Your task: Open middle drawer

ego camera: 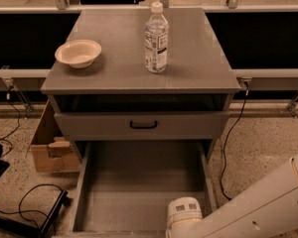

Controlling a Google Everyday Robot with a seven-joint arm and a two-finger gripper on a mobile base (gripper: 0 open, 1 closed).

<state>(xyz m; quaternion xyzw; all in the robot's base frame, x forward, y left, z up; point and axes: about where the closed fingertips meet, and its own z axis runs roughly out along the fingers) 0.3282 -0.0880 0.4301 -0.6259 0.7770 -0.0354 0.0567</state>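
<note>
The middle drawer [139, 182] is pulled far out of the grey cabinet, showing a wide, shallow, empty grey interior. Its front and handle lie at the bottom edge of the view and are hidden. Above it, the upper drawer front [188, 125] with a black loop handle [143, 125] stands slightly out, with a dark gap over it. My white arm [258, 207] comes in from the lower right. Its round wrist end [184, 214] sits over the open drawer's front right corner. The gripper itself is below the picture's edge, out of view.
A clear water bottle [156, 37] and a cream bowl [78, 52] stand on the cabinet top [198, 58]. A cardboard box [47, 148] sits on the floor to the left, with black cables [25, 202] near it. A cable [228, 143] hangs on the right.
</note>
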